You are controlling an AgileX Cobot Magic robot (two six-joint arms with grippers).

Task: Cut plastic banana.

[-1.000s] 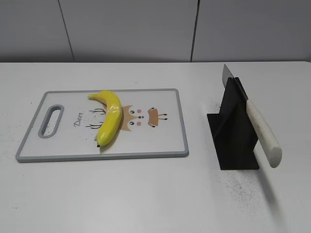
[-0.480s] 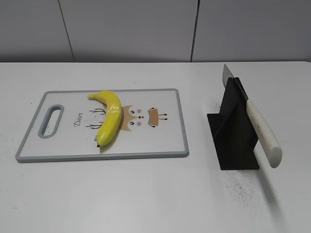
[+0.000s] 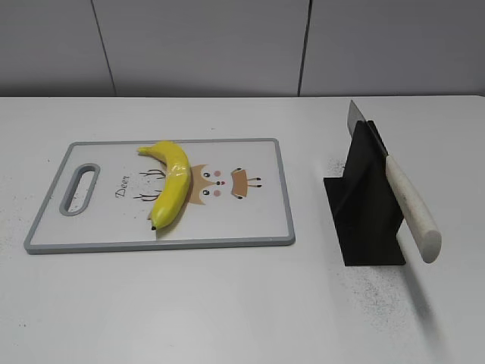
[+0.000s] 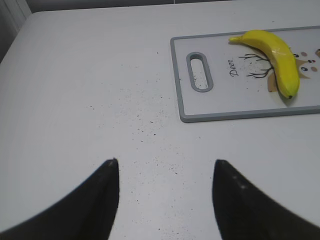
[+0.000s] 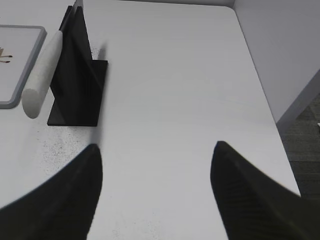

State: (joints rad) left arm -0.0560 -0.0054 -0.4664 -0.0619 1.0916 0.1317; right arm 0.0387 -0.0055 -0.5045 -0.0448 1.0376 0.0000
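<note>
The plastic banana is glossy yellow and curved and lies on the white cutting board, left of its middle; it also shows in the left wrist view. A knife with a white handle rests slanted in a black stand, right of the board; the handle and stand also show in the right wrist view. My left gripper is open and empty over bare table, left of and nearer than the board. My right gripper is open and empty, right of the stand. Neither gripper shows in the exterior view.
The board has a grey rim, a handle slot at its left end and a deer drawing. Dark specks dot the white table. The table's right edge drops off beside my right gripper. A grey wall stands behind the table.
</note>
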